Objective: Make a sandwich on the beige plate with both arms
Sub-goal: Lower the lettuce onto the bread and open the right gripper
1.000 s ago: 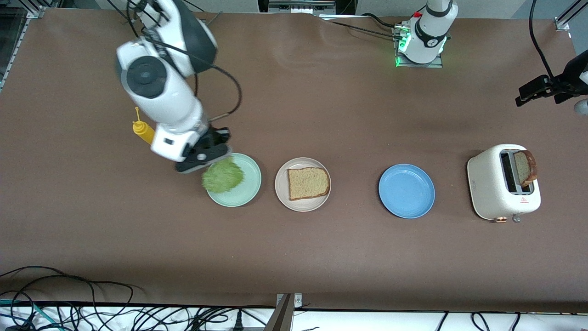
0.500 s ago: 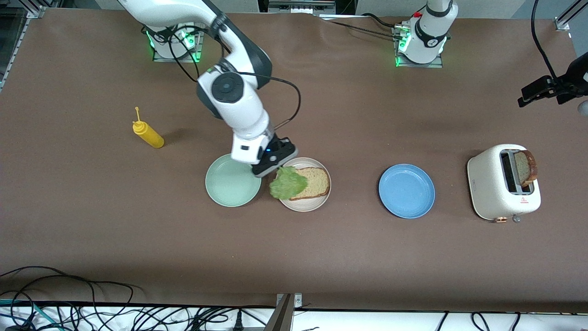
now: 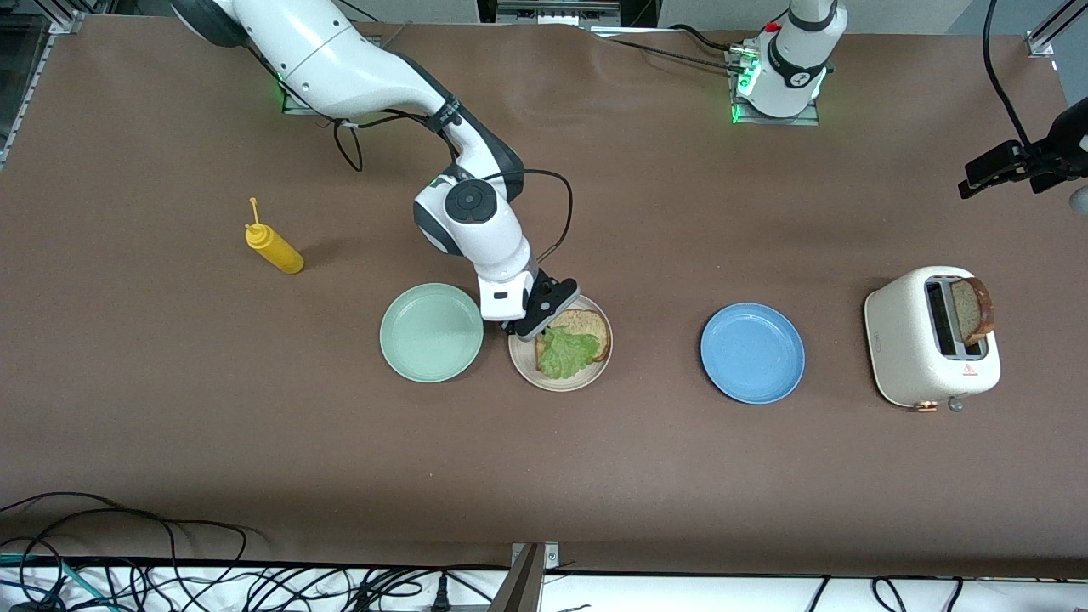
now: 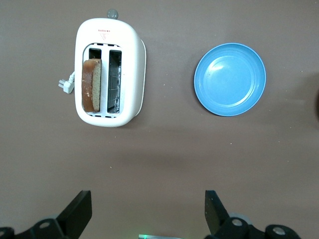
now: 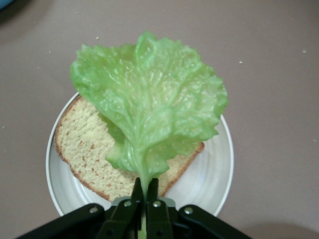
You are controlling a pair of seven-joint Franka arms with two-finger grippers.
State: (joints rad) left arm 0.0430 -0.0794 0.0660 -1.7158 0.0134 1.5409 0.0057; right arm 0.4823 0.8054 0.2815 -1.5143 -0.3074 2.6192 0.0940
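Observation:
On the beige plate (image 3: 523,357) (image 5: 214,174) lies one brown bread slice (image 3: 591,325) (image 5: 82,149). My right gripper (image 3: 544,327) (image 5: 144,188) is shut on the stem of a ruffled green lettuce leaf (image 3: 567,351) (image 5: 149,109), which hangs just over the bread and covers much of it. A second bread slice (image 3: 973,310) (image 4: 91,84) stands in one slot of the white toaster (image 3: 922,348) (image 4: 129,74). My left gripper (image 3: 977,174) (image 4: 148,211) waits open and empty in the air, over bare table beside the toaster.
A mint green plate (image 3: 432,333) sits empty beside the beige one, toward the right arm's end. A blue plate (image 3: 752,353) (image 4: 230,78) lies between the beige plate and the toaster. A yellow squeeze bottle (image 3: 272,246) stands farther from the front camera than the green plate.
My right arm has carried the lettuce from over the mint green plate across to the beige plate and lowered it over the bread. The left arm has not moved.

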